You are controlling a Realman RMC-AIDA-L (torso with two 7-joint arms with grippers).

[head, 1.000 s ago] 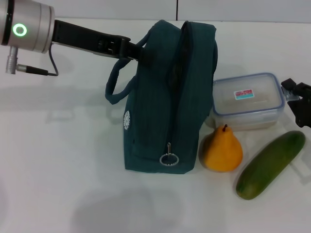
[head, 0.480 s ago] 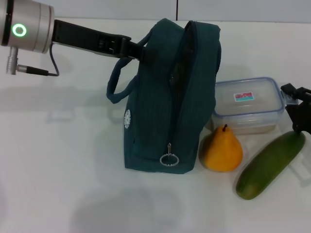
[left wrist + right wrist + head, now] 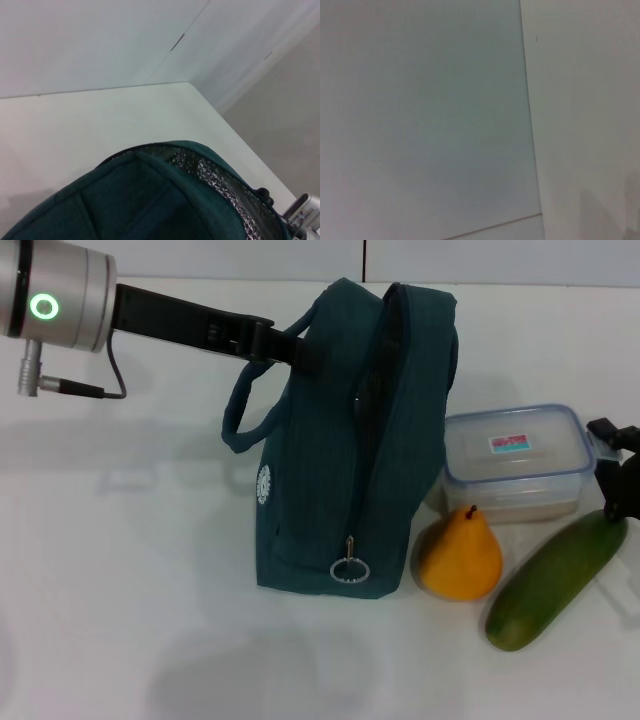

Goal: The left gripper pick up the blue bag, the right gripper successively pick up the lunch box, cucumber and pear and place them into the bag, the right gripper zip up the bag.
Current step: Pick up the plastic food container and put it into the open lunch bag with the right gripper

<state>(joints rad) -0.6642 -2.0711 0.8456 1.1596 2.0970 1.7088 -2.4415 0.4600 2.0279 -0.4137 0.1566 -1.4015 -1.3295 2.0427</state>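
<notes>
Blue bag (image 3: 350, 440) upright on the white table (image 3: 120, 570), teal, zip track running down its near side to a ring pull (image 3: 349, 569) close to the base; silver lining visible at the mouth in the left wrist view (image 3: 210, 175). Left gripper (image 3: 285, 345) clamped on the bag's body fabric at the upper left. Just right of the bag: lunch box (image 3: 515, 460), clear with a blue rim; orange pear (image 3: 460, 555) in front; cucumber (image 3: 555, 578) lying at a slant. Right gripper (image 3: 620, 475) at the right edge, at the lunch box's clip; finger opening cannot be told.
</notes>
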